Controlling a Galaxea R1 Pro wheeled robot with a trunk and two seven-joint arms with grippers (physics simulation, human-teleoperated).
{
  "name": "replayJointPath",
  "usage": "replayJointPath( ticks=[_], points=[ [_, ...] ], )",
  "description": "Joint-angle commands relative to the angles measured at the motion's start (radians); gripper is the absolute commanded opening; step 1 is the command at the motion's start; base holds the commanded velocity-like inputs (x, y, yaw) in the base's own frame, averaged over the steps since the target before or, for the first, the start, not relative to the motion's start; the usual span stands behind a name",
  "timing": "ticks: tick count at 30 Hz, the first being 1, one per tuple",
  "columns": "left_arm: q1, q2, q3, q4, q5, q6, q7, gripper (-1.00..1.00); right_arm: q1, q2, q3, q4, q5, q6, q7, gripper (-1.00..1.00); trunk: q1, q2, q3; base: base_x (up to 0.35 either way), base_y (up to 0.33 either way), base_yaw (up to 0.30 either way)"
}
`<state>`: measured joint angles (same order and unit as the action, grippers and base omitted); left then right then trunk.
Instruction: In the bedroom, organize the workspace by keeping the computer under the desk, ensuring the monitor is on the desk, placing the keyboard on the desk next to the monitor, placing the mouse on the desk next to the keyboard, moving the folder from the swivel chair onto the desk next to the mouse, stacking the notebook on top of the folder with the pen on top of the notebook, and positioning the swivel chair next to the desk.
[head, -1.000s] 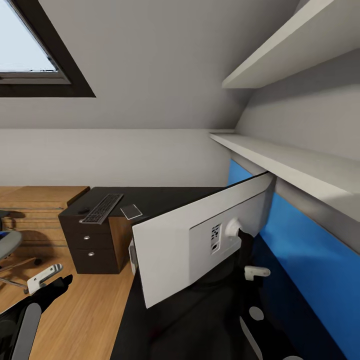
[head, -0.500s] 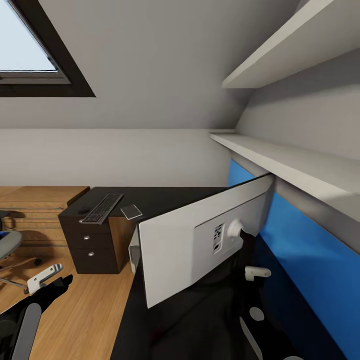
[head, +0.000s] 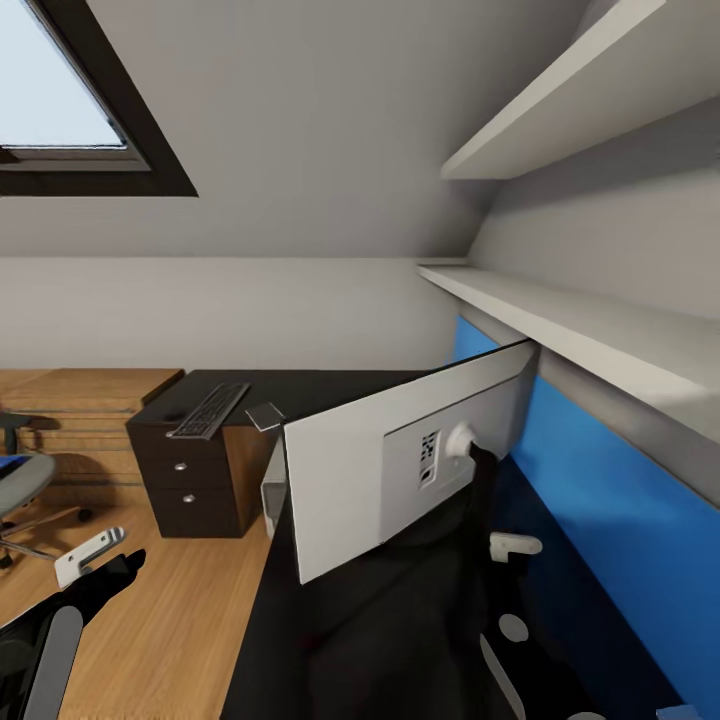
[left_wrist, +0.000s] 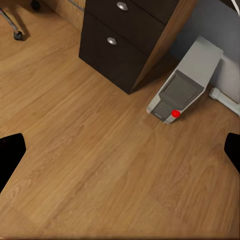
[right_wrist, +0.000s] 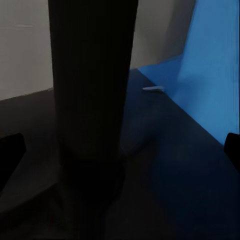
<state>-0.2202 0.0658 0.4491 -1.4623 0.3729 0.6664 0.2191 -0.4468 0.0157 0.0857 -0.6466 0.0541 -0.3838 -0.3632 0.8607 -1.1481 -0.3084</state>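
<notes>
The monitor (head: 400, 470) stands tilted on the black desk (head: 330, 385), its white back toward the head camera and its black stand (right_wrist: 92, 85) close in front of the right wrist camera, between the two dark fingertips at the picture's edges. The right gripper (right_wrist: 120, 150) is spread wide around that stand, and the pictures do not show whether the fingers touch it. A small pale foot of the blue wall panel rests on the desk beyond the stand. On the far left part of the desk lies the keyboard (head: 210, 410), with the grey notebook (head: 264, 416) just to its right. The drawer unit (head: 190, 480) sits below them. The grey computer (left_wrist: 185, 82) stands on the wooden floor (left_wrist: 100, 165) beside the drawers, under the desk. The left gripper (left_wrist: 120, 150) hangs open above bare floor, holding nothing. The swivel chair (head: 25, 480) is at the far left, well apart from the desk.
</notes>
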Motion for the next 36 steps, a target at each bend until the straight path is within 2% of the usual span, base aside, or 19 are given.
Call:
replayJointPath(
  ticks=[1, 13, 17, 21, 22, 25, 26, 31, 35, 36],
  points=[
    [-0.001, 0.0, 0.0, -0.001, 0.011, 0.004, 0.008, 1.0, -0.001, 0.0, 0.003, 0.001, 0.006, 0.0, -0.01, 1.0, -0.001, -0.001, -0.001, -0.325, 0.0, 0.0],
    [-0.001, 0.0, 0.0, -0.001, 0.011, 0.004, 0.008, 1.0, -0.001, 0.001, 0.003, -0.013, 0.002, 0.011, -0.011, 1.0, -0.001, -0.001, -0.001, -0.33, 0.052, 0.0],
    [-0.001, 0.0, -0.001, 0.001, 0.011, 0.003, 0.009, 1.0, 0.0, 0.006, 0.001, -0.069, -0.001, 0.072, -0.014, 1.0, -0.001, -0.001, -0.001, -0.211, 0.058, 0.0],
    [-0.001, 0.0, -0.001, 0.001, 0.011, 0.003, 0.009, 1.0, 0.004, 0.012, 0.001, -0.172, -0.005, 0.204, -0.015, 1.0, -0.001, -0.001, -0.001, -0.087, 0.022, 0.0],
    [-0.001, 0.0, -0.002, 0.002, 0.011, 0.003, 0.01, 1.0, 0.01, 0.017, 0.001, -0.244, -0.008, 0.294, -0.016, 1.0, -0.001, -0.001, -0.001, -0.039, 0.01, 0.0],
    [-0.001, 0.0, -0.002, 0.005, 0.011, 0.003, 0.011, 1.0, 0.033, 0.03, 0.0, -0.353, -0.017, 0.436, -0.018, 1.0, -0.001, -0.001, -0.001, -0.025, 0.006, 0.0],
    [-0.001, 0.0, -0.003, 0.011, 0.01, 0.003, 0.012, 1.0, 0.051, 0.043, 0.0, -0.417, -0.025, 0.521, -0.02, 1.0, -0.001, -0.001, -0.001, -0.013, 0.003, 0.0],
    [-0.001, 0.0, -0.005, 0.034, 0.009, 0.002, 0.013, 1.0, 0.078, 0.088, 0.002, -0.553, -0.037, 0.676, -0.045, 1.0, -0.001, -0.001, -0.001, -0.007, 0.002, 0.0],
    [-0.001, 0.0, -0.006, 0.061, 0.009, 0.002, 0.015, 1.0, 0.085, 0.125, 0.008, -0.63, -0.041, 0.767, -0.09, 1.0, -0.001, -0.001, -0.001, -0.002, 0.001, 0.0],
    [-0.001, 0.0, -0.01, 0.082, 0.009, 0.001, 0.015, 1.0, 0.087, 0.143, 0.015, -0.653, -0.043, 0.806, -0.112, 1.0, -0.001, -0.001, -0.001, -0.001, 0.0, 0.0]
  ],
)
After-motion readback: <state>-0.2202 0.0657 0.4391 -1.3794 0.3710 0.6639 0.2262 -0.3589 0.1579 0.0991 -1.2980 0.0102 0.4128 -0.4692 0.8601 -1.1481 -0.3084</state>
